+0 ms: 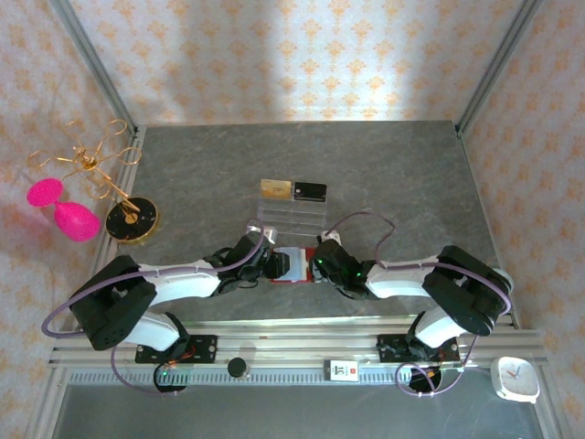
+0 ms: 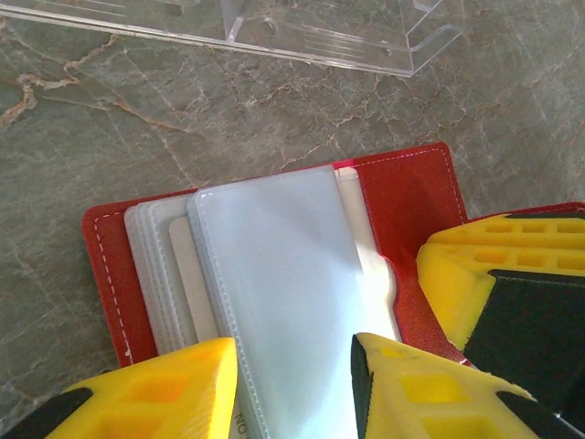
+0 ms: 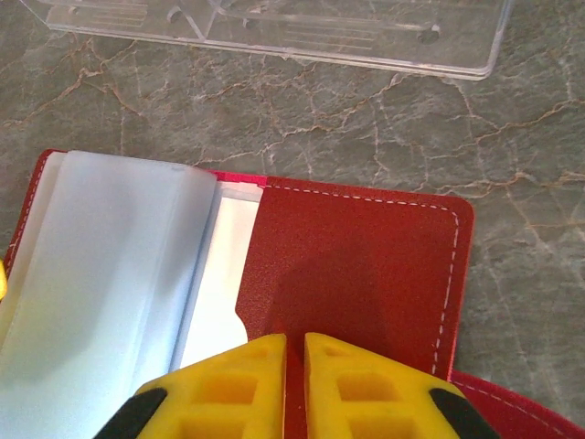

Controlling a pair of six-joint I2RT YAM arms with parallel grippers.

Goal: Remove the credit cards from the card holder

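Observation:
The red card holder [image 1: 294, 266] lies open on the table between both arms. In the left wrist view its grey-blue sleeves [image 2: 274, 274] fan over the red cover [image 2: 411, 210]. My left gripper [image 2: 294, 346] stands open, one yellow finger on either side of the top sleeve; I cannot tell if they press it. A whitish credit card [image 2: 186, 283] shows inside a lower sleeve. Another whitish card [image 3: 215, 279] peeks out of the red pocket. My right gripper [image 3: 294, 337] is shut on a thin raised fold of the card holder's red cover [image 3: 366, 265].
The clear acrylic stand [image 1: 291, 216] stands just behind the holder, with a gold card [image 1: 274, 189] and a black card [image 1: 311, 191] on top. A gold wire rack [image 1: 91, 165], a pink object [image 1: 71, 215] and a black disc [image 1: 131, 219] sit at the far left.

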